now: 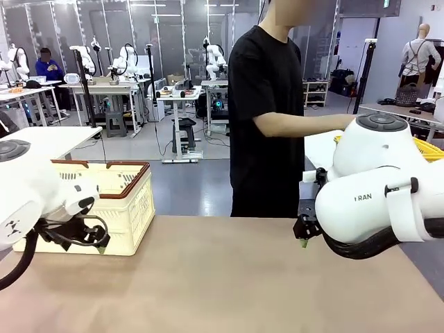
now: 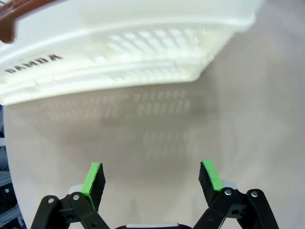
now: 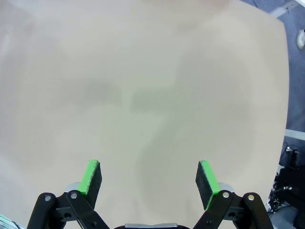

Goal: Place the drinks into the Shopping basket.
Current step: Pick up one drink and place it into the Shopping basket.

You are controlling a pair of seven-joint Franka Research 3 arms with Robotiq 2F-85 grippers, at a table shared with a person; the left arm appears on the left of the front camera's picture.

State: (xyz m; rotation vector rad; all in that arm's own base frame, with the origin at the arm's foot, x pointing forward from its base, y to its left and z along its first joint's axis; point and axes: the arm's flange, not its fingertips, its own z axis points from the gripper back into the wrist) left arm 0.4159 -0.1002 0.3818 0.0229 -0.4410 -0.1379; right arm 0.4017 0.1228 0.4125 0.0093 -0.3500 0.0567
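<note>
White glossy arms (image 1: 378,201), black cables (image 1: 16,265), black left gripper (image 2: 152,176) — green pads (image 2: 93,175)

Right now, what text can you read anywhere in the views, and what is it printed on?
"DAMDA": dark letters on the cream side wall of the Shopping basket, left wrist view.
"RAN": dark letters on the white housing of the right arm, front view; the start of the word cannot be made out.
Small green sign high at the back of the room: too small to read.
</note>
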